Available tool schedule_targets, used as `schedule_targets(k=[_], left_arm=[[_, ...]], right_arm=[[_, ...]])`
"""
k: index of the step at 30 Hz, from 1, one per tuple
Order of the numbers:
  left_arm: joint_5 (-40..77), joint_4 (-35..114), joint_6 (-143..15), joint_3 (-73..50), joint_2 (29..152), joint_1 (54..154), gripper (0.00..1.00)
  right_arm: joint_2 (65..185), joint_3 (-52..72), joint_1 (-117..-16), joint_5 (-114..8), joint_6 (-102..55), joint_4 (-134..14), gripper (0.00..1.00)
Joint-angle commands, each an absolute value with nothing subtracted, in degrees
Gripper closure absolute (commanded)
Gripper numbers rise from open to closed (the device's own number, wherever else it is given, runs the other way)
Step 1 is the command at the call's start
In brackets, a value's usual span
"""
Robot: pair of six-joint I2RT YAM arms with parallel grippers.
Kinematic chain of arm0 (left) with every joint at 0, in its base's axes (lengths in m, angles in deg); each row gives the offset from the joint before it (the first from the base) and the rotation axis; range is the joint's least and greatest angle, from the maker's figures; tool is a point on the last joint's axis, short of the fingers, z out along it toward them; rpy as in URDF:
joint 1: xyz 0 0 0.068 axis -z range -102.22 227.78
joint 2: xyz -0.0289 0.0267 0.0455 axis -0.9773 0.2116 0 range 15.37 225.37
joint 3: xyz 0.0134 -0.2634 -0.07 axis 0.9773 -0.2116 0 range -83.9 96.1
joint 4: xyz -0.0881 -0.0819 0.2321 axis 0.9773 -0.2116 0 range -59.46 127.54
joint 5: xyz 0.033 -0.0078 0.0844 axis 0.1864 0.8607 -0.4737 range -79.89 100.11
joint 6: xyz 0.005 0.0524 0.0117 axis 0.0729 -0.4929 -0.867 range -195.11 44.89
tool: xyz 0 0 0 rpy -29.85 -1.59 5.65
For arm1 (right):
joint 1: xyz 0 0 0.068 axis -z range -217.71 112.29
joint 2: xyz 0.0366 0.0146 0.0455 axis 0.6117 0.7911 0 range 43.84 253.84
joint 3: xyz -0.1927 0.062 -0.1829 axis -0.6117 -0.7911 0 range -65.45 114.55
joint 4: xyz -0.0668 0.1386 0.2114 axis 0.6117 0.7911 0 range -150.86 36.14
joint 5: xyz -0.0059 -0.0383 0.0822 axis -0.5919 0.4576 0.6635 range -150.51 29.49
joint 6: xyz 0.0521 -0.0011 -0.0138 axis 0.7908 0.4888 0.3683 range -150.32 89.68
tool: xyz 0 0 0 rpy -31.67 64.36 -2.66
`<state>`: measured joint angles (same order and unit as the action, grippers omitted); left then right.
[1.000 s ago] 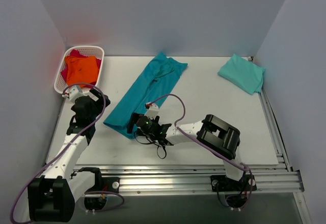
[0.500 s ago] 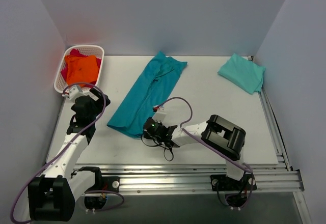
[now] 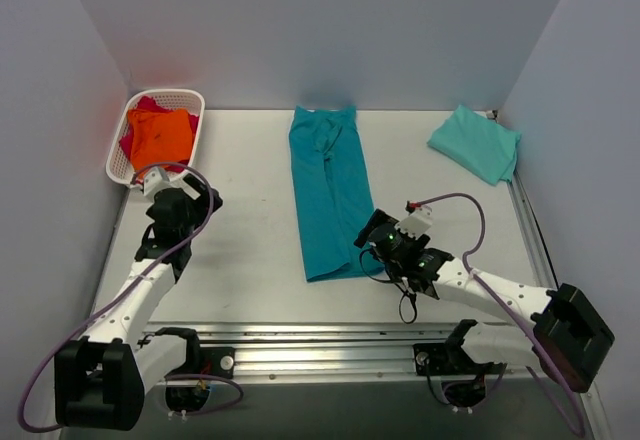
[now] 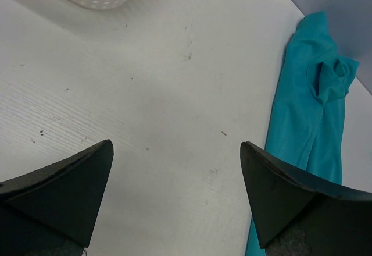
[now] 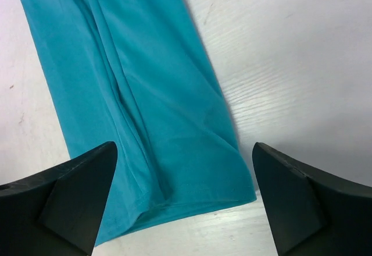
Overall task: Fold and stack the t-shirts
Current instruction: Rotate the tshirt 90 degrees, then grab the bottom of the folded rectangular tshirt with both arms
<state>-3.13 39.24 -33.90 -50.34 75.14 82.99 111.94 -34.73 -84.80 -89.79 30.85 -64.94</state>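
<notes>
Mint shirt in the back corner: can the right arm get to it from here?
Probably yes. The right gripper is open and empty by the teal shirt, and only bare table lies between it and the mint shirt. It sits far back, so the arm would have to stretch.

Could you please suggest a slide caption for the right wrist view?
Open right gripper hovers over the near end of the teal t-shirt, a long strip on the white table.

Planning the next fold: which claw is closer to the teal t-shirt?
Right. The right claw hovers open at the teal t-shirt's near right corner. The left claw sits off to its left, close to the white basket, bare table between.
</notes>
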Motion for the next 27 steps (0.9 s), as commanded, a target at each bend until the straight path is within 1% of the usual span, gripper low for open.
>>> schedule_targets(k=[1, 6, 9, 10, 11, 13, 14, 17, 19, 22, 26, 27], left_arm=[[-3.42, 38.43, -34.06, -47.78, 75.05, 85.24, 0.00], [-6.15, 33.34, -33.01, -47.07, 72.94, 90.25, 0.00], [-5.45, 32.01, -31.08, -48.64, 71.45, 96.13, 0.00], [-5.36, 31.66, -30.55, -49.18, 71.01, 98.06, 0.05], [-5.53, 31.13, -29.24, -49.88, 70.83, 102.52, 0.05], [-6.41, 31.04, -27.83, -52.34, 71.00, 107.38, 0.06], [-6.94, 30.87, -25.30, -53.22, 71.09, 112.01, 0.06], [-6.68, 32.70, -21.25, -56.47, 72.41, 119.14, 0.06], [-7.55, 34.37, -19.83, -57.88, 74.51, 122.33, 0.06], [-8.08, 38.93, -18.07, -57.54, 79.52, 126.81, 0.06], [-6.16, 45.53, -16.67, -57.09, 87.25, 127.61, 0.06], [-5.54, 47.28, -16.31, -57.01, 90.31, 127.79, 0.06]], right_arm=[[109.15, -35.57, -83.76, -93.82, 30.68, -58.24, 0.00], [107.57, -35.83, -83.94, -91.98, 28.57, -59.62, 0.00], [105.29, -37.06, -84.11, -90.57, 27.60, -59.81, 0.00], [104.58, -38.02, -84.38, -90.31, 27.43, -59.90, 0.00], [103.01, -38.47, -84.38, -90.04, 27.42, -59.72, 0.00], [101.60, -39.52, -84.29, -89.25, 27.51, -59.20, 0.01], [100.20, -40.83, -84.38, -88.81, 27.69, -59.28, 0.02], [99.39, -43.73, -84.29, -86.00, 28.04, -62.42, 0.09], [99.92, -44.71, -84.38, -84.33, 28.39, -63.58, 0.15], [101.32, -47.69, -84.47, -83.36, 29.44, -67.88, 0.16], [102.64, -48.67, -84.47, -82.57, 29.62, -70.17, 0.18], [102.82, -48.49, -84.47, -82.57, 29.53, -70.35, 0.19]])
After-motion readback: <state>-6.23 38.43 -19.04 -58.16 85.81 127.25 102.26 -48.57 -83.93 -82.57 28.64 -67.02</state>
